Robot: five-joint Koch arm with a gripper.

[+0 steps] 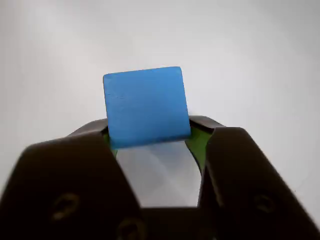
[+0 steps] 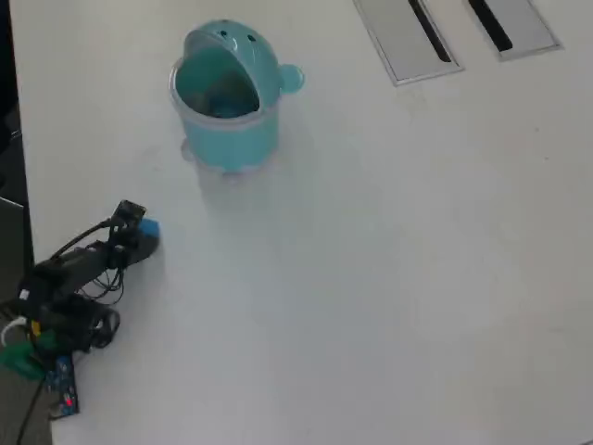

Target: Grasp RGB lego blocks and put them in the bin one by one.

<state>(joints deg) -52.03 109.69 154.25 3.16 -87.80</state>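
In the overhead view the arm (image 2: 79, 269) stands at the left edge of the white table (image 2: 389, 278), which is smooth and matte. The arm is dark and thin, with loose black cables, and a small circuit board with a red light lies at its base. The gripper (image 2: 144, 236) points to the right and holds one blue block (image 2: 148, 230) at its tip. Further right and higher in this view stands one bin (image 2: 227, 130). It is round, made of light teal plastic with a slight shine, and has a domed hood with small holes and a little round knob on its right side. The bin is well apart from the gripper. At the top right two grey metal plates (image 2: 403, 37) with dark slots are set flat in the table.

In the wrist view the gripper (image 1: 150, 137) has two broad black jaws with green pads on the inner sides. The blue block (image 1: 145, 106) is a smooth cube with slightly rounded corners. Its lower part sits between the two jaw tips, and most of it stands out beyond them. The jaws are clenched on this block. Only one block is visible.
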